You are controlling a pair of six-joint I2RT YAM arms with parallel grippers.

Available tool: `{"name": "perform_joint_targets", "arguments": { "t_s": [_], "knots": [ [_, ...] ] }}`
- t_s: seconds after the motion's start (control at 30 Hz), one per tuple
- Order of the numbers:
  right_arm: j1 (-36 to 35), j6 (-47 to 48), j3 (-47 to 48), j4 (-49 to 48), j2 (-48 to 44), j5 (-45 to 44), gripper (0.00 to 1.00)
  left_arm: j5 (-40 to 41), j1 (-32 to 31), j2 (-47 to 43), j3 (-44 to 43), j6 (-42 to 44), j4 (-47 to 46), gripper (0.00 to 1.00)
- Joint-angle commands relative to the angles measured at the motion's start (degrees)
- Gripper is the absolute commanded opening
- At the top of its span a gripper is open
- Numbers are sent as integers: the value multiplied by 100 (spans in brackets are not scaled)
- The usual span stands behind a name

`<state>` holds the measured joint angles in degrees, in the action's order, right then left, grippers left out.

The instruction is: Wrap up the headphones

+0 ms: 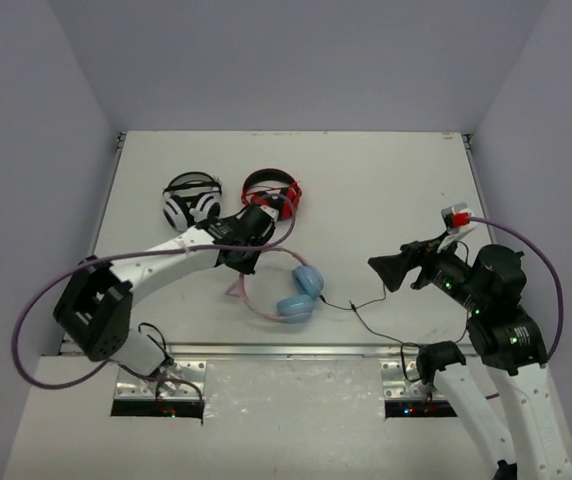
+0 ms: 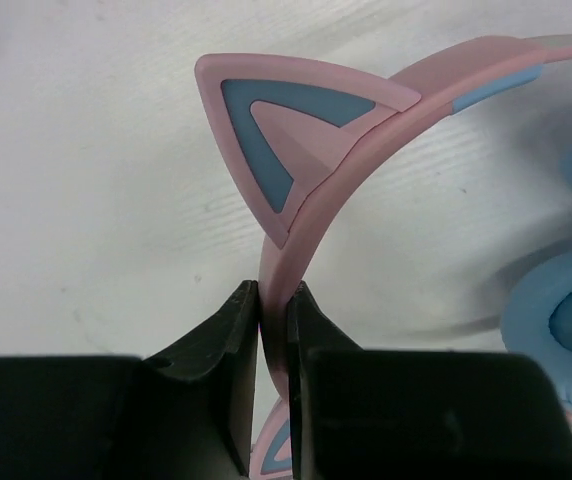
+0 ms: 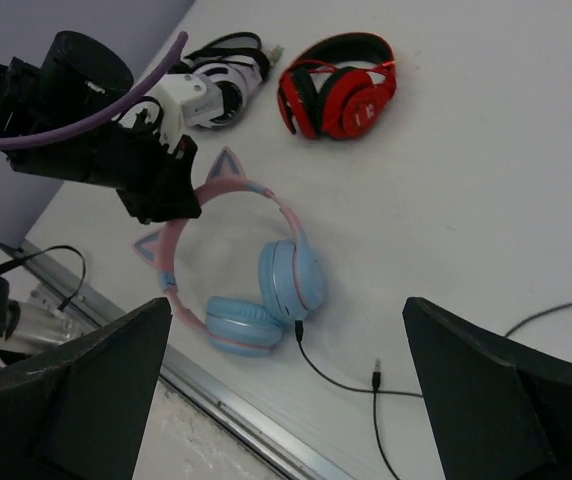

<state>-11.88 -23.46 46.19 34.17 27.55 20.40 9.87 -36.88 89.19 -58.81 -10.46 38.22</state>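
The headphones (image 1: 294,296) lie on the white table (image 1: 396,180), near its front edge and a little left of centre, with the two light blue earcups (image 3: 276,290) folded close together and the pink headband (image 2: 366,110) curving away to the left. The left gripper (image 2: 274,296) has its two black fingers (image 2: 216,350) closed tight on the headband, clamping the pink band just below one of the cat ears (image 2: 286,130); in the right wrist view the second ear shows lower down on the band, beside that gripper. A thin black cable (image 1: 366,302) leaves the upper earcup and trails loosely to the right across the table, with its plug (image 3: 376,375) lying free on the surface. The right gripper (image 1: 384,268) hangs above the table to the right of the headphones, its fingers spread wide and gripping nothing. Behind the left arm, farther back on the table, a black-and-white pair (image 1: 191,200) and a red-and-black pair (image 1: 274,195) sit side by side.
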Motion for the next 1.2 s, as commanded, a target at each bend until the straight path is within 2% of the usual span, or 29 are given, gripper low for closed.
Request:
{"name": "perform_joint_targets", "arguments": {
  "t_s": [0.0,0.07,0.13,0.2,0.27,0.4,0.47,0.6,0.73,0.77,0.8,0.87,0.9,0.93,0.97,1.07,1.1,1.17],
  "knots": [
    [-43,-220,-434,-1480,-328,1013,99,857,-398,-1130,-306,-219,519,0],
    [-43,-238,-1006,-2506,-452,1692,99,1341,-434,-1690,-429,-342,730,0],
    [-43,-20,-1252,-2757,-374,2518,99,1797,-434,-2044,-500,-448,792,0],
    [-43,78,-1489,-3231,-6,3473,99,1931,-434,-2466,-684,-545,880,0],
    [-60,70,-1657,-3861,302,3856,99,1993,-434,-2739,-956,-536,994,1],
    [-78,-79,-1982,-4602,970,3952,99,2080,-434,-2837,-1668,-431,1380,0],
    [-444,-212,-2114,-5146,1050,3964,99,2300,-425,-2810,-2123,-439,1671,0],
    [-1316,737,-1756,-4649,1454,2436,96,2247,-434,-2749,-2767,-457,1978,0],
    [-1519,1089,-1263,-4350,2112,2108,90,2703,-434,-2696,-3171,-571,2198,1],
    [-1563,1090,-1166,-4366,2210,2195,87,2765,-434,-2679,-3216,-589,2225,0],
    [-1607,1063,-1157,-4401,2280,2222,68,2914,-434,-2705,-3294,-606,2225,0],
    [-1712,1028,-1130,-4507,2509,2301,51,3152,-434,-2757,-3348,-755,2190,0],
    [-1747,950,-1139,-4533,2562,2284,38,3353,-434,-2862,-3365,-808,2138,0],
    [-1791,905,-1183,-4586,2580,2232,15,3485,-434,-2907,-3374,-913,2094,0],
    [-1852,870,-1357,-4656,2536,1996,10,3591,-434,-2959,-3366,-949,2050,0],
    [-1879,721,-1709,-4754,2178,1547,6,4284,-434,-3153,-3322,-984,1891,0],
    [-1879,773,-1745,-4562,2063,1111,2,4800,-434,-3240,-3208,-967,1804,0],
    [-1879,913,-1781,-4359,1869,712,1,5120,-434,-3424,-2849,-652,1402,0]
  ]
}}
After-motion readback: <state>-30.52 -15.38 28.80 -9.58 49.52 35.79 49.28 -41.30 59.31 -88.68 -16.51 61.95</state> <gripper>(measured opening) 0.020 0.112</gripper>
